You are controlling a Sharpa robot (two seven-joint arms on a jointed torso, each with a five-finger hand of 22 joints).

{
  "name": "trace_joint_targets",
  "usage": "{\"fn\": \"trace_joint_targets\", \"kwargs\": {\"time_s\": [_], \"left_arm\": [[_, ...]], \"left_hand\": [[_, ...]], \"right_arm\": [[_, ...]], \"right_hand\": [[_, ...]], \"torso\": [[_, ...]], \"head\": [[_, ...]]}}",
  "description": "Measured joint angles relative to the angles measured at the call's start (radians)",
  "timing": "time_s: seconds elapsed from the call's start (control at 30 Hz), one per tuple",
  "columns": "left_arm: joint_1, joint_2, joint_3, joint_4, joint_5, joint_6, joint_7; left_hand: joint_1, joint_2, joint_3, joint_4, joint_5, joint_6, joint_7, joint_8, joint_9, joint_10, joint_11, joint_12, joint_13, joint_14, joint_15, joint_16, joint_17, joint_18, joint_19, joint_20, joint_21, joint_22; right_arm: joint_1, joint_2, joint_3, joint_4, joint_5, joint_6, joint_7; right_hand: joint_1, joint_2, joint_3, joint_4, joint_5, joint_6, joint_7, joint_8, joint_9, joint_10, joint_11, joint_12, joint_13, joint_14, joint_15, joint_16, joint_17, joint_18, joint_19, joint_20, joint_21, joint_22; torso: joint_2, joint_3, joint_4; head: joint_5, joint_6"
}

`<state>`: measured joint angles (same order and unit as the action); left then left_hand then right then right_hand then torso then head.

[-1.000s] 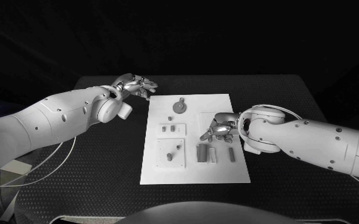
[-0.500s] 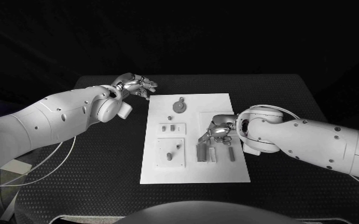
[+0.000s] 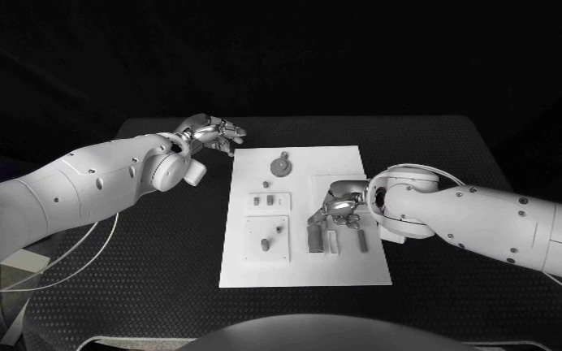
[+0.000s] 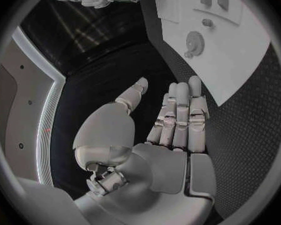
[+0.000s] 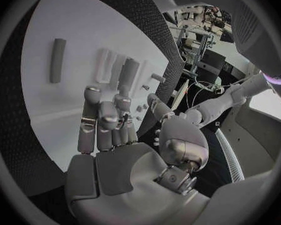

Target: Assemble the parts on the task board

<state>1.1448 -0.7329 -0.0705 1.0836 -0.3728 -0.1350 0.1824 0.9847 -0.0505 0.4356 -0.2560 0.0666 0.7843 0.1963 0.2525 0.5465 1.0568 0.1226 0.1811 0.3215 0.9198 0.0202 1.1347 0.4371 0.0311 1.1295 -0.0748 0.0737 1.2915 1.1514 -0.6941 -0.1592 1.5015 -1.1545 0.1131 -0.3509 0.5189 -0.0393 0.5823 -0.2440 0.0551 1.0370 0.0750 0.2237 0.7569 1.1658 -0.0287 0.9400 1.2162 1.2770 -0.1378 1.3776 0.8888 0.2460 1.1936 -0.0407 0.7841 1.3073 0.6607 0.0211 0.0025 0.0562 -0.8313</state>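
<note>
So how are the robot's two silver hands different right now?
The left silver hand hovers over the black table, beside the far left corner of the white task board; the right silver hand is over the board's middle, above the flat-lying grey parts. The left hand's fingers lie straight and apart, holding nothing; the right hand's fingers curl down toward the parts, though whether they grip one is unclear. Both are silver, on white arms.

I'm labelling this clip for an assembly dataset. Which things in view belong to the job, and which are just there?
Belong to the job:
task board
round geared part
flat-lying parts by the right robot hand
small parts in the left sockets

Just there:
black table
left robot hand, off the board, holding nothing
</note>
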Motion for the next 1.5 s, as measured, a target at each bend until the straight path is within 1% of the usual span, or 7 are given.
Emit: {"fn": "trace_joint_targets", "kwargs": {"time_s": [0.07,0.23,0.5,0.8,1.2,1.37,1.5], "left_arm": [[0.000,0.000,0.000,0.000,0.000,0.000,0.000],[0.000,0.000,0.000,0.000,0.000,0.000,0.000],[0.000,-0.001,0.000,0.000,0.000,0.000,0.000],[0.000,-0.007,0.000,0.001,0.000,0.000,0.000],[0.000,-0.008,0.000,0.003,0.000,0.001,-0.002],[0.000,-0.008,0.000,0.004,0.000,0.001,-0.002],[0.000,-0.008,0.000,0.004,0.000,0.002,-0.003]], "left_hand": [[0.000,0.000,0.000,0.000,0.000,0.000,0.000,0.000,0.000,0.000,0.000,0.000,0.000,0.000,0.000,0.000,0.000,0.000,0.000,0.000,0.000,0.000],[0.000,0.000,0.000,0.000,0.000,0.000,0.000,0.000,0.000,0.000,0.000,0.000,0.000,-0.001,0.001,0.000,0.000,0.000,0.000,0.000,0.000,0.000],[0.000,0.000,0.000,0.000,0.000,0.000,0.000,0.000,0.000,0.000,0.000,0.000,0.000,-0.001,0.001,0.000,0.001,0.000,0.000,0.000,0.000,0.000],[0.000,0.000,0.000,0.000,0.000,0.000,0.000,0.000,0.000,0.000,0.000,0.000,0.000,-0.002,0.002,0.000,0.001,0.000,0.000,0.000,0.000,0.000],[0.000,0.000,0.000,0.000,0.000,0.000,0.000,0.000,0.000,0.000,0.000,0.004,0.000,-0.002,0.002,0.000,0.001,0.000,0.000,0.000,0.000,0.000],[0.000,0.000,0.000,0.000,0.000,-0.001,0.000,0.000,0.000,0.000,0.000,0.004,0.000,-0.002,0.002,0.000,0.001,0.000,0.000,0.000,0.000,0.000],[0.000,0.000,0.000,0.000,0.000,-0.001,-0.001,0.000,0.000,0.000,0.000,0.004,0.000,-0.002,0.002,0.000,0.001,0.000,0.000,0.000,0.000,0.000]], "right_arm": [[0.000,0.000,0.000,-0.001,0.001,-0.001,0.001],[0.000,-0.005,0.000,-0.005,-0.004,-0.004,0.002],[0.000,-0.045,0.000,-0.003,-0.039,-0.006,0.002],[0.031,-0.129,0.001,0.039,-0.129,0.049,0.000],[0.031,-0.165,-0.004,0.035,-0.203,0.119,-0.004],[0.029,-0.170,-0.016,0.021,-0.226,0.135,-0.005],[0.021,-0.169,-0.020,0.017,-0.237,0.146,-0.006]], "right_hand": [[0.000,0.000,0.000,0.000,0.000,0.000,0.000,0.000,0.000,0.000,0.000,0.000,0.000,0.001,0.001,0.000,0.001,0.000,0.000,0.000,0.000,0.000],[0.029,0.024,0.002,-0.030,0.000,0.001,-0.001,0.000,0.002,0.002,0.001,0.000,0.000,0.000,0.002,0.000,0.003,0.000,0.000,0.000,0.000,0.000],[0.124,0.021,-0.001,-0.048,0.000,0.004,0.000,0.000,0.006,0.003,0.000,0.004,-0.001,0.000,0.003,0.000,0.004,0.000,0.000,0.000,0.006,0.000],[0.125,0.022,-0.023,-0.037,0.000,0.006,0.000,0.000,0.007,0.003,0.000,0.004,-0.006,0.000,0.003,-0.004,0.003,0.000,-0.003,0.004,0.006,0.000],[0.120,0.028,-0.026,-0.034,0.000,0.007,-0.001,0.000,0.007,0.007,-0.003,0.004,-0.009,0.000,0.003,-0.004,0.003,0.000,-0.004,0.004,0.006,0.000],[0.119,0.028,-0.032,-0.034,0.000,0.013,-0.002,0.000,0.008,0.007,-0.003,0.004,-0.010,0.004,0.002,-0.004,0.003,0.000,-0.002,0.005,0.006,0.000],[0.109,0.030,-0.037,-0.029,0.000,0.013,-0.002,0.000,0.008,0.009,-0.002,0.004,-0.011,0.004,0.002,-0.004,0.003,0.000,-0.002,0.005,0.006,0.000]], "torso": [[0.000,0.0000,0.0000],[0.000,-0.0001,0.0001],[0.000,-0.0001,-0.0002],[0.000,0.0002,-0.0012],[-0.001,0.0015,-0.0026],[0.000,0.0011,-0.0023],[0.000,0.0009,-0.0016]], "head": [[0.000,0.000],[-0.001,0.002],[-0.002,0.003],[-0.005,0.003],[-0.012,0.001],[-0.016,0.002],[-0.018,0.002]]}}
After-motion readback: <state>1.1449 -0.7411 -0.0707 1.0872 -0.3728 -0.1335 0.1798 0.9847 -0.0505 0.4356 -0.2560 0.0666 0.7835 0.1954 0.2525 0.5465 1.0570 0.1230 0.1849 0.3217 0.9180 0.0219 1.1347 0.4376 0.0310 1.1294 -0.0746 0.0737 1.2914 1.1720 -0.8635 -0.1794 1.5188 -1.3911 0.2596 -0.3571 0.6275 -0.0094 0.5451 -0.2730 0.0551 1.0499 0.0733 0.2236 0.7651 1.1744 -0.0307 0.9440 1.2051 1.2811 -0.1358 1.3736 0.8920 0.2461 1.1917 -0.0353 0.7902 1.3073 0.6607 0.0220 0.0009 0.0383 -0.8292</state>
